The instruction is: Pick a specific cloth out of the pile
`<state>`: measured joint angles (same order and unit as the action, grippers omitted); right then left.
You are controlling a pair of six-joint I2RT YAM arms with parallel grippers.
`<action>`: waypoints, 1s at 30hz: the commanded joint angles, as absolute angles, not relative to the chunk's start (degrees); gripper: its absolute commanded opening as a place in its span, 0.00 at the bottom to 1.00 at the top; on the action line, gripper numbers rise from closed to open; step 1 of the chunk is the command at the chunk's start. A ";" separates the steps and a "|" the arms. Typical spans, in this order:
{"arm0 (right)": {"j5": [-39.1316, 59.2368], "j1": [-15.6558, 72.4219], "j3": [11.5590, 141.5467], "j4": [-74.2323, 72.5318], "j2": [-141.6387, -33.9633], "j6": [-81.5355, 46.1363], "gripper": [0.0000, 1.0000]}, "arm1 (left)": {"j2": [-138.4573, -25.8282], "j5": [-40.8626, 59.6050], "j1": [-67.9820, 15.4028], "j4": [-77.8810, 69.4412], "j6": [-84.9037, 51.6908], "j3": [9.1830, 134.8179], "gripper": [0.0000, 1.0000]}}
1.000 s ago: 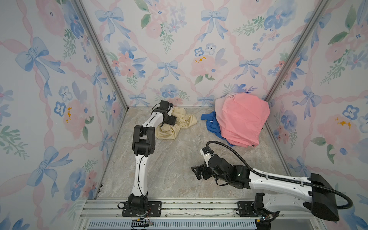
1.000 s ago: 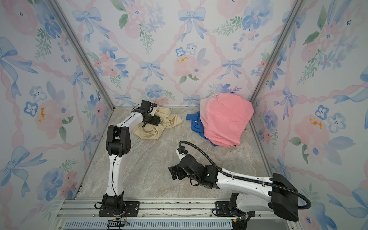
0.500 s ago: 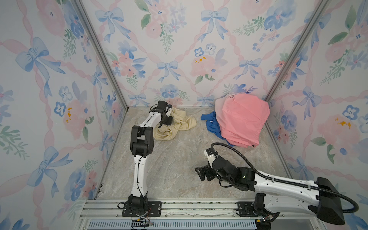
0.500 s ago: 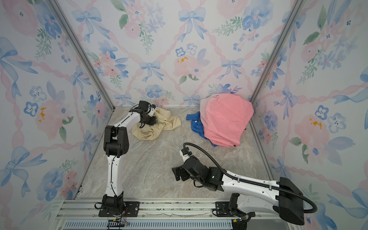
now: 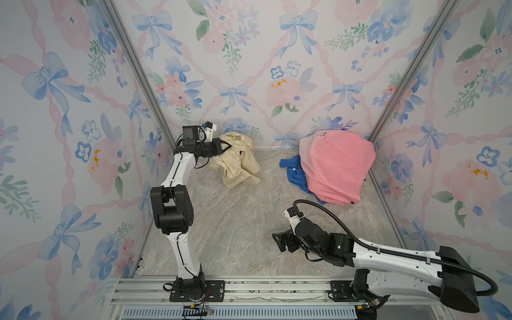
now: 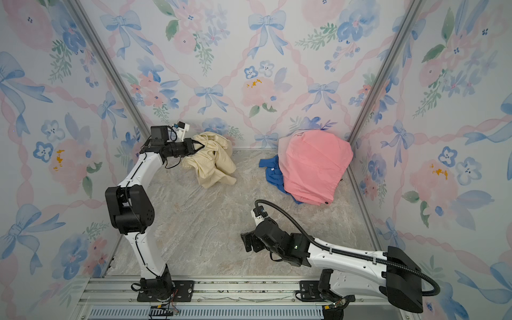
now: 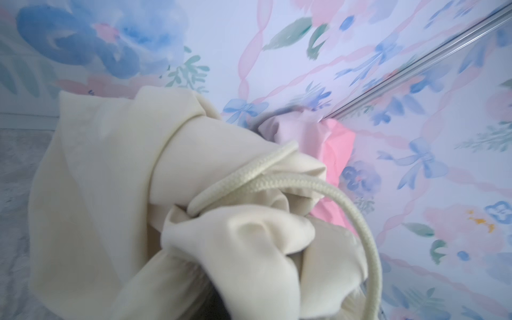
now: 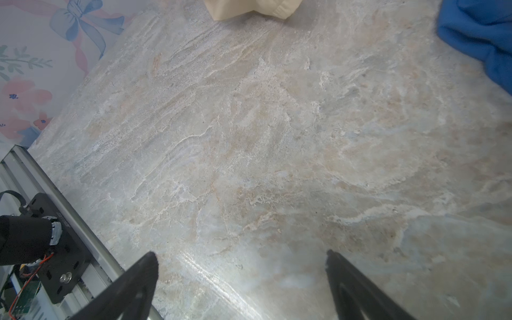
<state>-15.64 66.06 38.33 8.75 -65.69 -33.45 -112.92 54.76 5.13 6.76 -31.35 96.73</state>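
The pale cream-yellow fabric cloth (image 5: 235,159) with its thin drawstring cord (image 7: 277,185) is bunched against the tip of the left pincer (image 5: 221,146), which is clamped on its upper folds; the rest droops to the marbled stone surface (image 5: 235,221) below the pincer. Well apart, beyond the cloth from that pincer, sits the pile (image 5: 332,166): a large salmon-pink cloth over a royal-blue garment (image 5: 295,173). The right pincer (image 5: 279,242) hovers low over bare surface, its jaws spread apart, gripping nothing.
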 commanded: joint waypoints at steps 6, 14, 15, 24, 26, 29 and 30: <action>-13.56 66.29 40.25 5.99 -69.56 -32.67 0.97 | -111.47 63.84 14.18 -49.23 -75.97 77.61 0.00; -12.99 66.52 41.02 5.67 -70.91 -33.19 0.97 | -112.16 53.93 18.79 -6.41 -40.27 78.43 0.00; -13.14 66.53 40.96 5.79 -70.85 -33.18 0.97 | -112.54 50.28 18.90 1.46 -32.71 80.38 0.00; -13.04 66.49 41.49 5.17 -72.32 -32.87 0.97 | -109.50 15.92 14.10 22.13 -11.27 83.83 0.00; -12.51 66.45 41.58 4.37 -72.97 -32.92 0.97 | -109.25 6.88 10.88 23.80 -7.81 84.02 0.00; -11.79 66.54 41.65 4.01 -73.65 -32.89 0.97 | -110.08 -5.82 5.69 24.94 -3.29 84.11 0.00; -11.63 66.53 41.66 3.96 -73.63 -32.87 0.97 | -110.72 -11.02 3.62 25.08 -1.53 84.13 0.00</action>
<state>-12.38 66.06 40.05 4.99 -73.12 -33.41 -111.42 7.03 7.64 19.88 -10.57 83.22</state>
